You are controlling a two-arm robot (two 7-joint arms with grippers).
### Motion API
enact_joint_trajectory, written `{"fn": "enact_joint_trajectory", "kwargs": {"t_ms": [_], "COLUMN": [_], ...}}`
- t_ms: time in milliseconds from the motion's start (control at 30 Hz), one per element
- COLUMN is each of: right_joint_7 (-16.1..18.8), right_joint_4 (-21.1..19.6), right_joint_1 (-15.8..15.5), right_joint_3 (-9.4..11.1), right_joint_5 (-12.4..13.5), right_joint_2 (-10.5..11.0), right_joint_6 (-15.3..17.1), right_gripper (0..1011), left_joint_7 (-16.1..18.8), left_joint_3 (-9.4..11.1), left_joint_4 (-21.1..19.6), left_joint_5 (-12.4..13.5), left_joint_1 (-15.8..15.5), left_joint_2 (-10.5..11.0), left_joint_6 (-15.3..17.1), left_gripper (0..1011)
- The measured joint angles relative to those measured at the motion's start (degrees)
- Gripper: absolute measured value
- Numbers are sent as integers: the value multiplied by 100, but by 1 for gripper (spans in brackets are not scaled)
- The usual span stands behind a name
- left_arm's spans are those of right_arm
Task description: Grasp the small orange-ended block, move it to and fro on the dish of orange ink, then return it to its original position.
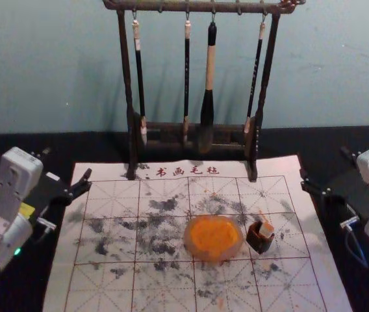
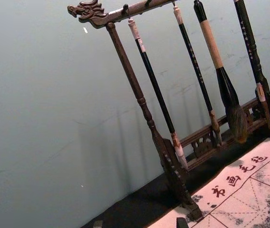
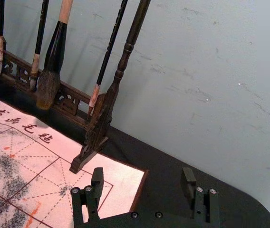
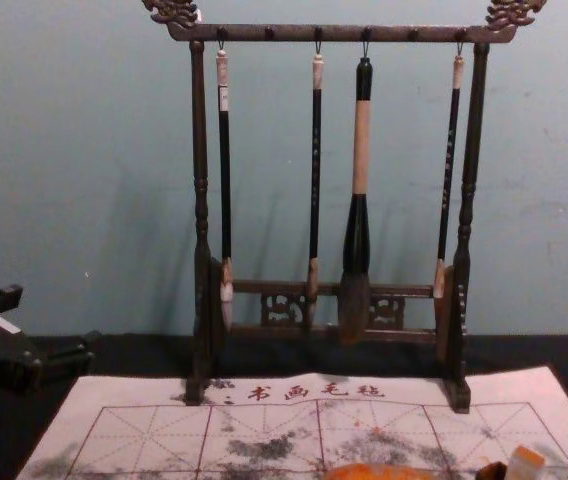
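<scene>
Head view: the small orange-ended block (image 1: 266, 230) is leaning tilted in a small dark holder (image 1: 256, 244) on the calligraphy mat (image 1: 100, 286), just beside the ink dish (image 1: 189, 251) on the robot's right. The right gripper (image 1: 325, 162) is hanging past the mat's right edge, its jaws standing wide apart with nothing between them. The left gripper (image 1: 67, 162) is idling at the mat's left edge, also open and empty.

The right arm is probably the one for this, being nearer the block, and the grasp is looking like the riskiest step. The block is slanting, so jaws closing squarely could be catching a corner and twisting it, or pinching the holder's wall and lifting both. How deep the block is sitting, I cannot tell. With the dish so near, a low sideways approach could be bumping its rim and spilling orange ink (image 1: 214, 238).

In the chest view, orange is showing on the block's upper end, so a high pinch could be smearing the fingers and making the hold slippery. Pressing too hard while rubbing could be dragging the dish along. On the return, a changed tilt could be leaving the block catching on the holder's edge or tipping it over.
</scene>
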Motion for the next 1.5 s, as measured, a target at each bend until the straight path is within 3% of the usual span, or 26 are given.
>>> {"fn": "enact_joint_trajectory", "kwargs": {"t_ms": [1500], "right_joint_7": [0], "right_joint_4": [0], "right_joint_1": [0], "right_joint_3": [0], "right_joint_5": [-1], "right_joint_2": [1], "right_joint_6": [0], "right_gripper": [1002], "left_joint_7": [0], "left_joint_3": [0], "left_joint_4": [0], "left_joint_5": [0], "left_joint_1": [0], "left_joint_2": [0], "left_joint_6": [0], "left_gripper": [1001]}}
